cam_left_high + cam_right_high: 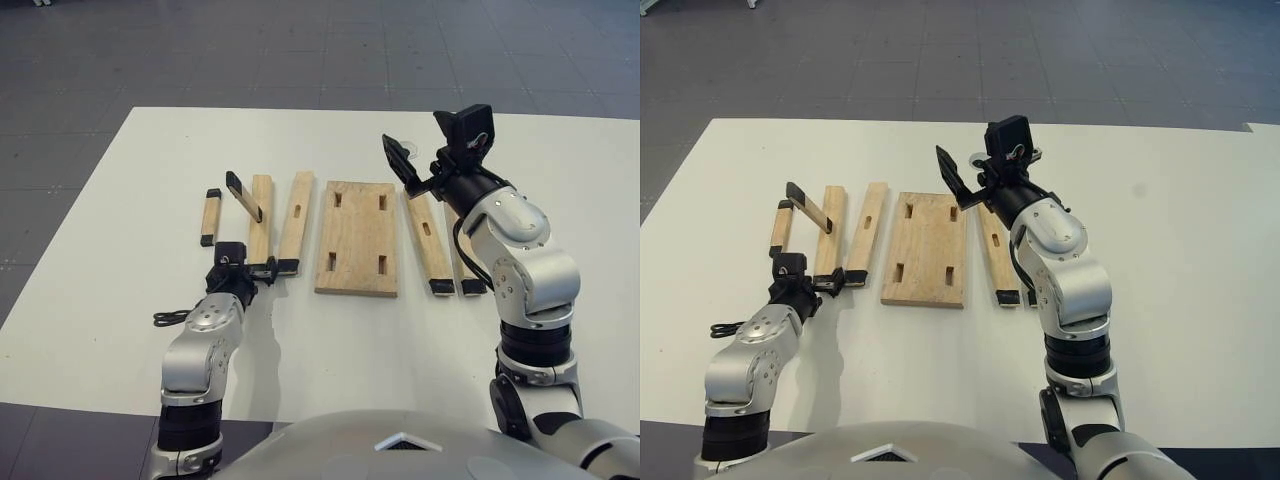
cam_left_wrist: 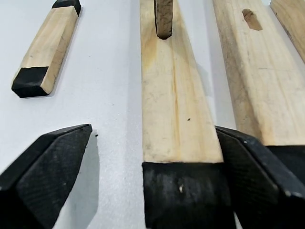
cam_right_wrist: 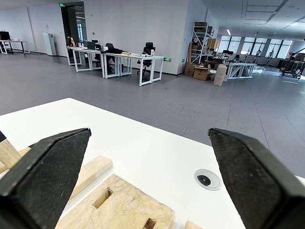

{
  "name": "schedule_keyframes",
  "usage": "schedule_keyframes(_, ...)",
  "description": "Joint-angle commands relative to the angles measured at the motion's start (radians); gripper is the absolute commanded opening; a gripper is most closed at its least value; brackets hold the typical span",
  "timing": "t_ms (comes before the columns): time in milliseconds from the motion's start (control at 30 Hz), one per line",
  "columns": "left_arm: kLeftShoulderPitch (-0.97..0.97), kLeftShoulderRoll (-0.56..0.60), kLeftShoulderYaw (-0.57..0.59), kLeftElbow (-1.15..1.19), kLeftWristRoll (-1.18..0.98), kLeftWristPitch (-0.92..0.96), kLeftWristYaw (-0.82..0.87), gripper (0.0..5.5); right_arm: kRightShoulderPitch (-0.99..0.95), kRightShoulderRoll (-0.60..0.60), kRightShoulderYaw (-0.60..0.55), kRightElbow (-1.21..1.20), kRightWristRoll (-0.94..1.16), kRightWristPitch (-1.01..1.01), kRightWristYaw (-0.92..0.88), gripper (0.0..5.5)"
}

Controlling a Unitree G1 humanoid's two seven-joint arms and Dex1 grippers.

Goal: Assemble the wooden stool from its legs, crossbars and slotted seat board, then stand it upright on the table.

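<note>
Table [image 1: 100, 300] edges lie well apart from the central seat board [image 1: 357, 238].

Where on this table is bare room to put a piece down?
Free: the table right of the rightmost legs, the strip beyond the seat board, the near strip before it. Crowded: the row from short crossbar to those legs, where the left pincer sits.

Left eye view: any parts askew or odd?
Yes: one crossbar sticks up tilted from the slot of the leg that the open left end effector straddles; the rest lies flat on the table.
</note>
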State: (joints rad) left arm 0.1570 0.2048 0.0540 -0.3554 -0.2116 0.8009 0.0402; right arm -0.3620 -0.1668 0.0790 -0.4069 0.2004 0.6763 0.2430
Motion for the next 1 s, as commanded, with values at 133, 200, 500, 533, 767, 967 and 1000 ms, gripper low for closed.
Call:
schedule_keyframes(133,0.070,-0.007,-0.006,0.084,0.029,0.027,-0.015,3.43,-0.051,-0.002,-0.014,0.017,0.010,0.010,0.003,4.53)
schedule_keyframes(200,0.073,-0.005,-0.003,0.107,0.035,0.017,-0.020,3.10,-0.065,-0.004,-0.023,0.021,0.013,0.013,0.003,4.53)
schedule_keyframes(500,-0.051,0.020,0.146,0.097,-0.045,-0.080,-0.082,2.06,-0.190,-0.042,-0.191,0.189,0.103,0.026,0.034,4.53)
schedule_keyframes(533,-0.120,0.037,0.185,0.062,-0.083,-0.078,-0.098,2.05,-0.222,-0.039,-0.242,0.234,0.158,0.051,0.047,4.53)
schedule_keyframes(767,-0.590,0.116,0.401,0.043,-0.630,0.046,-0.346,2.05,-0.485,-0.030,-0.531,0.555,0.803,0.477,0.304,4.53)
schedule_keyframes(967,-0.661,0.132,0.376,0.061,-1.065,0.196,-0.531,2.05,-0.623,-0.075,-0.471,0.661,0.892,0.545,0.453,4.53)
schedule_keyframes(1000,-0.656,0.133,0.364,0.054,-1.094,0.204,-0.536,2.05,-0.633,-0.079,-0.460,0.667,0.891,0.545,0.468,4.53)
